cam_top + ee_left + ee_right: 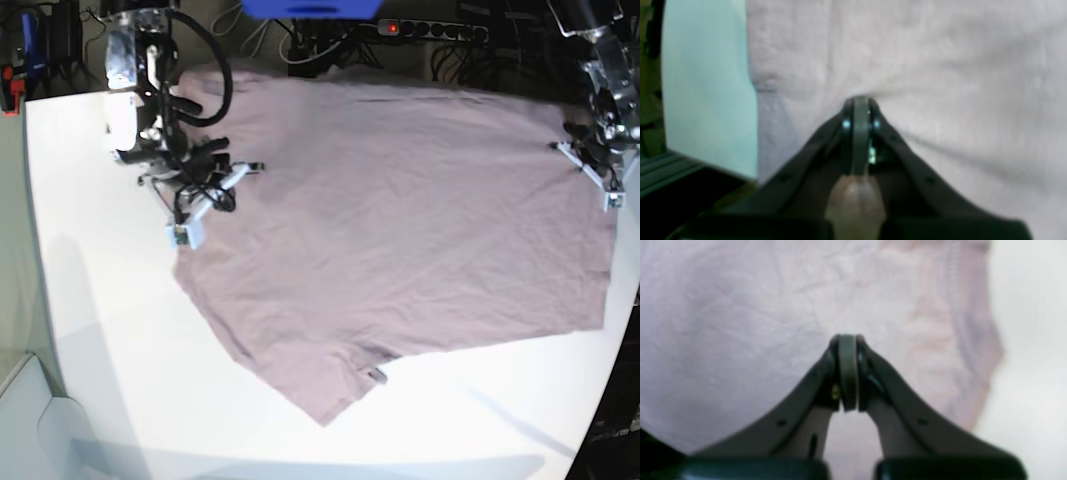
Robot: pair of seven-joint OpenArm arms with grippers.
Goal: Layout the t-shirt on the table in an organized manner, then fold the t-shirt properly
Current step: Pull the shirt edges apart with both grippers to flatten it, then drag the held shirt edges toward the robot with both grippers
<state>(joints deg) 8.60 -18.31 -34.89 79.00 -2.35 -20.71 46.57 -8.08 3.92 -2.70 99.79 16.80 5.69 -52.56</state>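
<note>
The mauve t-shirt point(400, 220) lies spread out and mostly flat on the white table point(110, 330), with one sleeve point(330, 390) pointing toward the front. My left gripper point(607, 198) is at the shirt's right edge. In the left wrist view it point(861, 100) is shut with its tips in the cloth point(940, 66), which puckers around them. My right gripper point(186, 234) is at the shirt's left edge. In the right wrist view it point(846, 337) is shut with its tips on the cloth point(740, 306), next to a stitched hem point(970, 323).
Cables and a power strip point(430, 30) lie beyond the table's far edge. Bare tabletop shows left of the cloth in the left wrist view point(706, 83) and right of it in the right wrist view point(1030, 340). The table's rounded front corners fall off at the lower left and right.
</note>
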